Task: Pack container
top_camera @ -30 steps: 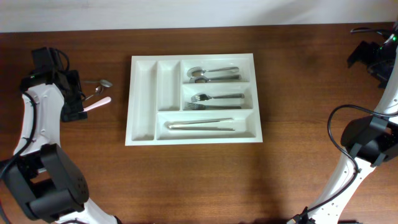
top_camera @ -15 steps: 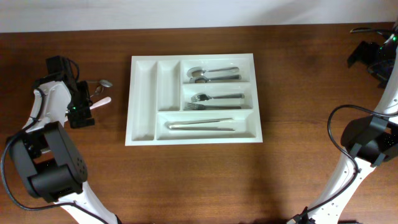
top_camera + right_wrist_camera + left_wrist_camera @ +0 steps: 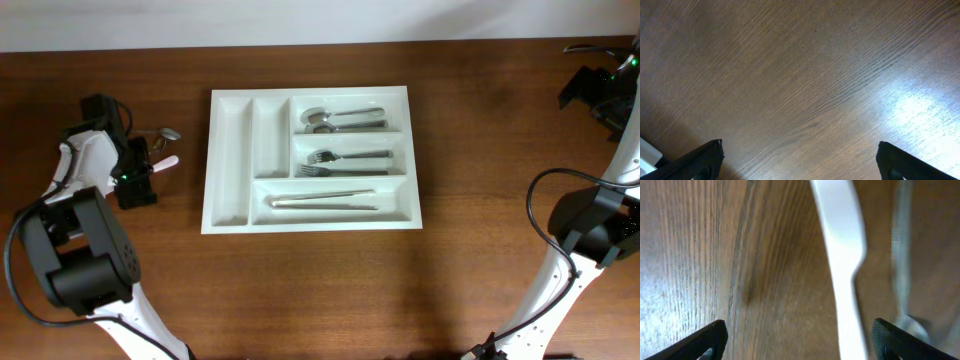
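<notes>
The white cutlery tray (image 3: 228,150) lies mid-table, holding spoons (image 3: 340,118), forks (image 3: 345,160) and chopsticks (image 3: 322,201) in its three wide compartments; the two long narrow ones are bare. Left of it lie a pale-handled utensil (image 3: 166,162) and a metal spoon (image 3: 168,132). My left gripper (image 3: 142,160) is low over them, open, the pale handle (image 3: 842,255) between its fingertips near the right one, the metal spoon (image 3: 902,255) further right. My right gripper (image 3: 800,160) is open and empty over bare wood at the far right.
The table is dark brown wood. The right arm's base and cables (image 3: 590,215) stand at the right edge; the left arm's base (image 3: 75,250) stands at the lower left. A white wall strip runs along the back edge.
My left gripper has moved right and down, closing in on the pale-handled utensil and the spoon. The tray and the right arm have not moved.
</notes>
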{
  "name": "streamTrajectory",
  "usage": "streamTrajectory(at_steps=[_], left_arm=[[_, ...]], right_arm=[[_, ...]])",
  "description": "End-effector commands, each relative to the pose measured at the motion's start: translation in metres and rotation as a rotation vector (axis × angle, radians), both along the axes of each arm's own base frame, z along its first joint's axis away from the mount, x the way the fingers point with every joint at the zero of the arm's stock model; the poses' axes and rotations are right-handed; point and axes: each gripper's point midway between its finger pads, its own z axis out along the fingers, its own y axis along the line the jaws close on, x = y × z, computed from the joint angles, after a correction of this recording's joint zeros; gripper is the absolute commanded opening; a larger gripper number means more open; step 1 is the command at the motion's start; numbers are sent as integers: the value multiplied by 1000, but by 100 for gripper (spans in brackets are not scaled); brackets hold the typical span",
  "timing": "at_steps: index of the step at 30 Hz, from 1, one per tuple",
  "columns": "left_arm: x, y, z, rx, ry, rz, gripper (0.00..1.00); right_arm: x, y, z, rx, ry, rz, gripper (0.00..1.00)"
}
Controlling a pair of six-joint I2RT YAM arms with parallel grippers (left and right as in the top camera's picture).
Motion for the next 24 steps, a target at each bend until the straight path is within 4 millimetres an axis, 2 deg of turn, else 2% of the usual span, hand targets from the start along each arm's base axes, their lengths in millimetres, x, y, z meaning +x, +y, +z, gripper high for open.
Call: streamTrajectory(at_steps=[1,13,20,24], left_arm=[[-4,-6,-21,-54,41,14,93],[-9,1,-32,-67,60,33,93],[-23,8,-46,-81,119,22,93],[-27,14,-48,-59,136,-9,92]], right_arm=[[0,3,17,-19,-39,8,99],[0,3,17,-18,-39,8,99],[0,3,17,-19,-39,8,99],[0,3,17,-19,-39,8,99]])
